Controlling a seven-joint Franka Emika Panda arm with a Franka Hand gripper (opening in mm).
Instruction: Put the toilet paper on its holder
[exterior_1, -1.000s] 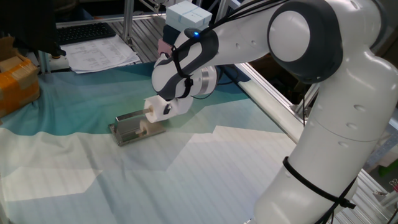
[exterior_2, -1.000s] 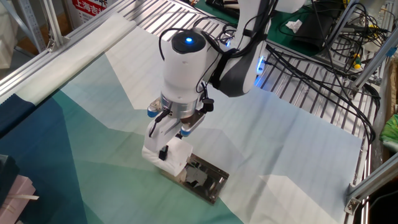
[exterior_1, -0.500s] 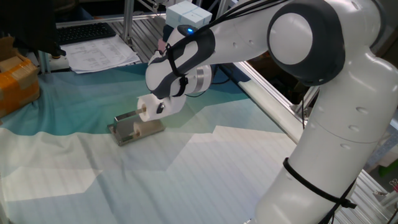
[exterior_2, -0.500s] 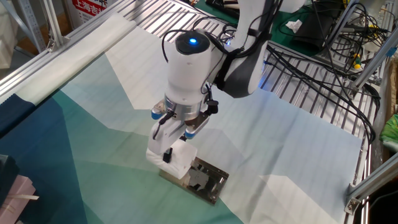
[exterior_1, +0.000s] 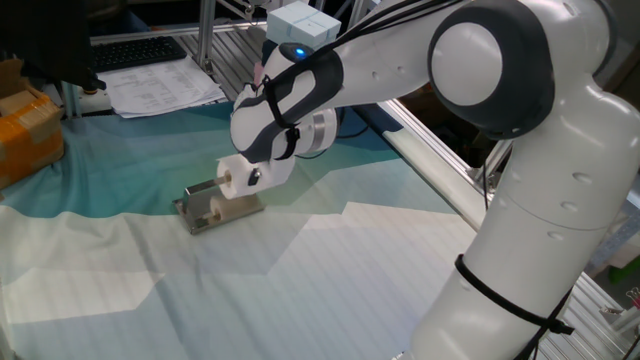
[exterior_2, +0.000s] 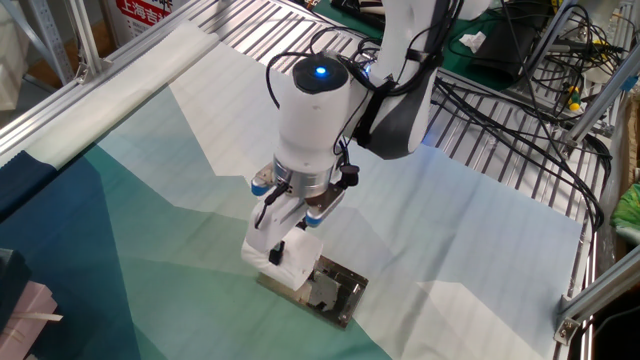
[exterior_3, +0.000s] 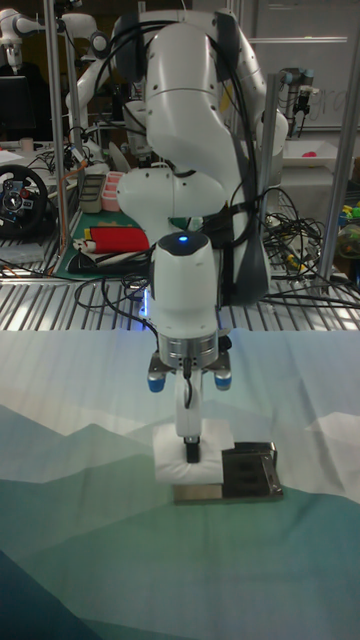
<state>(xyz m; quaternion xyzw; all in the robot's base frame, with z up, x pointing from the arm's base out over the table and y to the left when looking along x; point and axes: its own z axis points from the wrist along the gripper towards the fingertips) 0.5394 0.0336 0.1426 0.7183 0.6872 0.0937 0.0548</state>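
The toilet paper (exterior_1: 240, 174) (exterior_2: 272, 252) (exterior_3: 196, 452) is a small white roll held in my gripper (exterior_1: 252, 176) (exterior_2: 281, 246) (exterior_3: 190, 448), which is shut on it. The roll hangs just above the holder (exterior_1: 205, 206) (exterior_2: 335, 291) (exterior_3: 247, 473), a silver-grey metal bracket lying on the cloth. The roll's hollow end faces left in one fixed view, over the beige bar of the holder. The bar reaches into the core. Part of the holder is hidden behind the roll.
A teal and white cloth (exterior_1: 300, 270) covers the table. Papers (exterior_1: 160, 88) and a keyboard (exterior_1: 135, 50) lie at the back, an orange box (exterior_1: 25, 125) at the left. Metal rails (exterior_2: 480, 150) and cables (exterior_2: 545, 60) border the far side.
My gripper has carried the roll sideways along the holder, further over its bar. The holder has stayed where it was.
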